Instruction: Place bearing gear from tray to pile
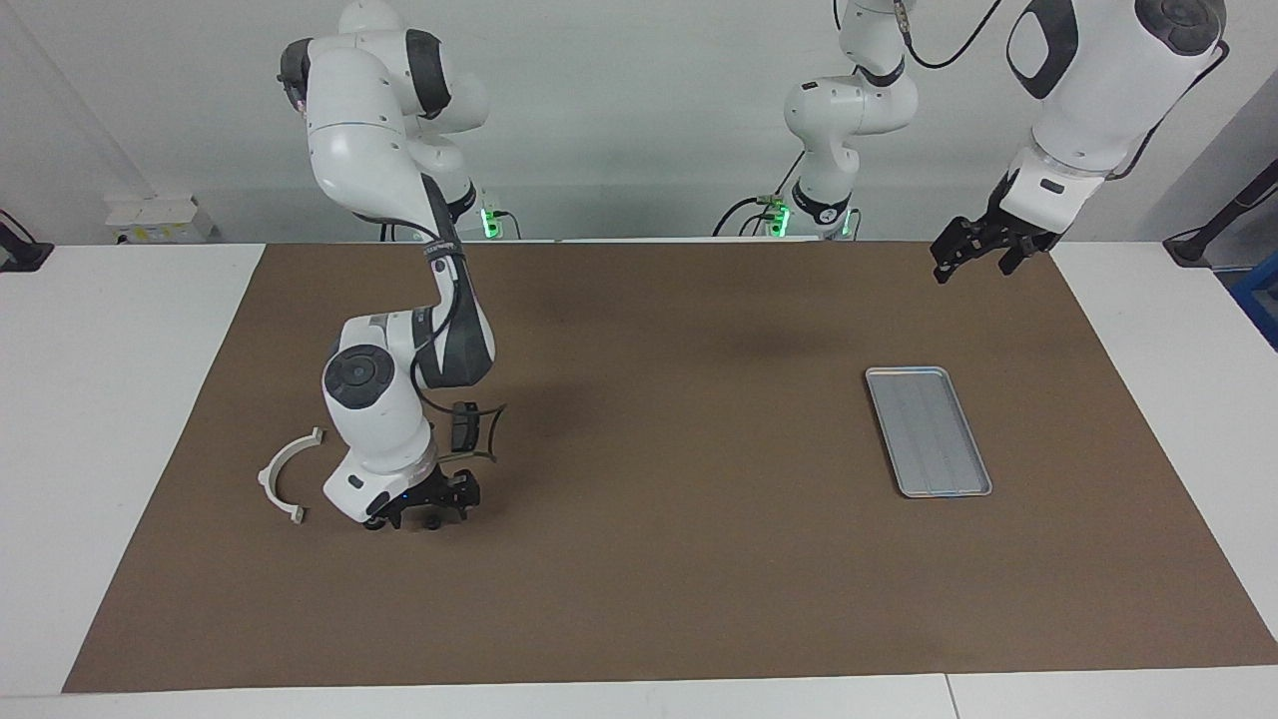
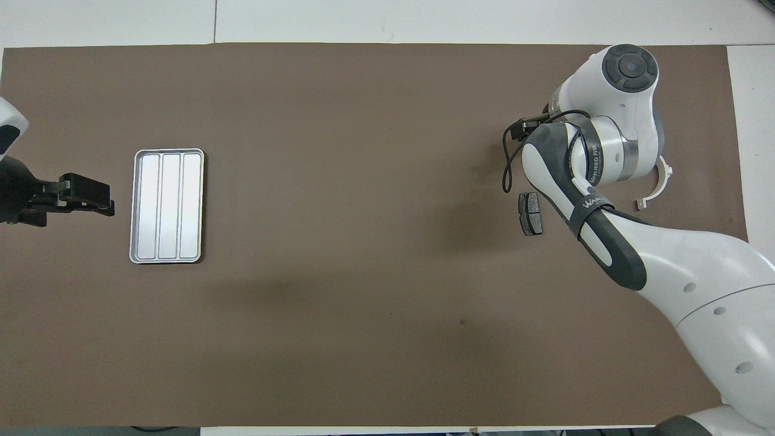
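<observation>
Brown mat (image 1: 639, 589) spread over a white table (image 1: 130, 350), two white Franka arms mounted along one long edge, pale wall at the back.

Toward the right arm's end of the table: right gripper (image 1: 427, 511) down low over the mat, just beside the pile, wrist bent steeply over it. Grip state impossible to tell from the facing view; from overhead, hidden under the arm's own wrist. Bearing gear not to be made out beneath it.

Pile in two visible pieces, lying apart. White half-ring bracket (image 1: 285, 477) flat on the mat, close to the mat's short edge at the right arm's end, open side turned toward the gripper. Dark grey plate (image 2: 530, 213) nearer to the robots than the bracket and more toward the middle of the table, partly ringed by a loose black cable off the arm.

Toward the left arm's end of the table: silver tray (image 1: 929, 431), flat on the mat, ridged floor showing, roughly midway between the two long edges, well apart from the pile.

Left gripper (image 1: 983, 250) waiting, raised high over the strip of mat between the tray and the short edge at that end. Fingers plainly open.
</observation>
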Tool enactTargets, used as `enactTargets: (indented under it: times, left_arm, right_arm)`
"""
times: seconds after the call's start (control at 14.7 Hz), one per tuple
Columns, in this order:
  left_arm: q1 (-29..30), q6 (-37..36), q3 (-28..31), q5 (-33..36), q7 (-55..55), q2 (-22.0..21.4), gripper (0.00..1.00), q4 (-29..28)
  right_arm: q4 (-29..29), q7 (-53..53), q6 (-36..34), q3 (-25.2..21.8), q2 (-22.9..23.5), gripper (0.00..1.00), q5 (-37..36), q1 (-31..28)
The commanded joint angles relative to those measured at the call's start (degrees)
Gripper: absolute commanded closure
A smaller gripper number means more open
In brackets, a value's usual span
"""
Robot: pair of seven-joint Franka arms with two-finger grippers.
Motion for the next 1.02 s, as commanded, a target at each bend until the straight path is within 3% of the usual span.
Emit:
enactTargets:
  times: [0.0, 0.2, 0.41, 0.95]
  left_arm:
    - [-0.4, -0.9, 0.3, 0.1, 0.1, -0.9, 0.00, -0.1]
    - [-0.4, -0.9, 0.3, 0.1, 0.1, -0.9, 0.00, -0.1]
    - [-0.4, -0.9, 0.3, 0.1, 0.1, -0.9, 0.00, -0.1]
    - [-0.4, -0.9, 0.3, 0.1, 0.1, -0.9, 0.00, -0.1]
  right_arm:
    - [-1.4, -0.7, 0.0, 0.7, -1.7, 0.00, -0.3, -1.9]
    - [-1.5, -0.7, -0.2, 0.6, -2.7, 0.00, -0.2, -2.0]
    - [-2.4, -0.7, -3.1, 0.6, -7.4, 0.00, 0.0, -2.6]
    - [-10.3, -0.7, -21.4, 0.8, -31.8, 0.00, 1.9, -4.3]
